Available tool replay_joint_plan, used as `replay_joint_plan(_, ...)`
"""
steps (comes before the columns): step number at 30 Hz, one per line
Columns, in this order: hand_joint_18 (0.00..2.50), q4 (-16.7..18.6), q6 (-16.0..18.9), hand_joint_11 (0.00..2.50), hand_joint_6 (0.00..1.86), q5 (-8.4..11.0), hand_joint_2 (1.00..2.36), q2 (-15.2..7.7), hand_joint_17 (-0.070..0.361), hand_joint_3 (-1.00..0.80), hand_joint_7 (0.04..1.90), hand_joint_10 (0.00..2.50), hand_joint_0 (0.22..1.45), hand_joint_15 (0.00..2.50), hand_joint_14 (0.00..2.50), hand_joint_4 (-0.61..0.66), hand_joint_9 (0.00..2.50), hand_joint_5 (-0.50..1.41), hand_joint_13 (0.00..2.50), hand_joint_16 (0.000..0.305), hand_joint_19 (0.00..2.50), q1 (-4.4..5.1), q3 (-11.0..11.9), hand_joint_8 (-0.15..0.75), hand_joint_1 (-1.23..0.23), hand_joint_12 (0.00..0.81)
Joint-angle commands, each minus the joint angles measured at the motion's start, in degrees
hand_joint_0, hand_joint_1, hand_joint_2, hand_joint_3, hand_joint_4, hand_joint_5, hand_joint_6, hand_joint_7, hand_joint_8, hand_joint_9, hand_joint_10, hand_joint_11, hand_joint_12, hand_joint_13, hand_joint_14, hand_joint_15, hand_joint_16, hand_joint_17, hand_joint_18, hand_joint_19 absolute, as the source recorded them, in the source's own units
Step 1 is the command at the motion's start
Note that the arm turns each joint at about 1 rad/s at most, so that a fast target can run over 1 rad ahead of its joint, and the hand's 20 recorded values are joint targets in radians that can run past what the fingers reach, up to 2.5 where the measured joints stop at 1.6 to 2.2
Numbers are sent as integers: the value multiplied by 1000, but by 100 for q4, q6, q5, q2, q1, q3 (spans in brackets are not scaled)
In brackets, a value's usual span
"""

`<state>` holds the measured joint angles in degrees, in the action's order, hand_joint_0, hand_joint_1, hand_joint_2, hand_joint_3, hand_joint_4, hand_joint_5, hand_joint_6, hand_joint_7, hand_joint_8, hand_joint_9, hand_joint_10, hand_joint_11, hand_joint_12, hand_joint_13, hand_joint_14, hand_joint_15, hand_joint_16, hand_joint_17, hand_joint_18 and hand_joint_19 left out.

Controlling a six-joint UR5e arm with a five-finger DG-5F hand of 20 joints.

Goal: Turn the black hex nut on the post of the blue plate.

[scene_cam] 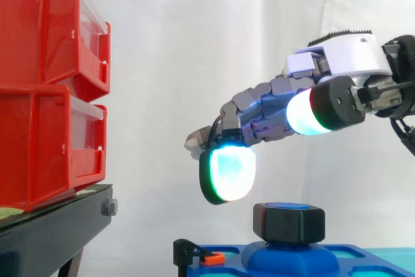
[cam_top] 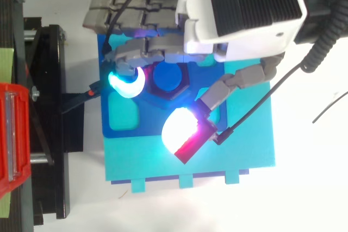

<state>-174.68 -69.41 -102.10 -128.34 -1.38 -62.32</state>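
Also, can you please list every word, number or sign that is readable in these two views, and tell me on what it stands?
None: there is no readable text in either view.
The red bins, the black hex nut, the blue plate and the hand show no letters, numbers or signs that I can make out.

Clear air lies between the hand and the black hex nut beneath; red bins stand well apart leftward; a black clamp juts beside the blue plate.
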Motion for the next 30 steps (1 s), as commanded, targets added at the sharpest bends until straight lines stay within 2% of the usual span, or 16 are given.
replay_joint_plan(1,0,-110,-20,35,501,68,1000,2,130,-500,1111,0,470,37,0,204,117,-214,115,58,89,59,0,234,-323,365)
replay_joint_plan(15,0,-101,-2,36,501,68,1000,2,130,-500,1117,0,470,37,0,202,119,-214,115,58,90,111,-9,235,-322,366)
replay_joint_plan(30,0,-84,-20,1,502,182,1000,-7,131,-500,1095,0,469,15,0,212,152,-208,146,58,59,190,-9,242,-344,372)
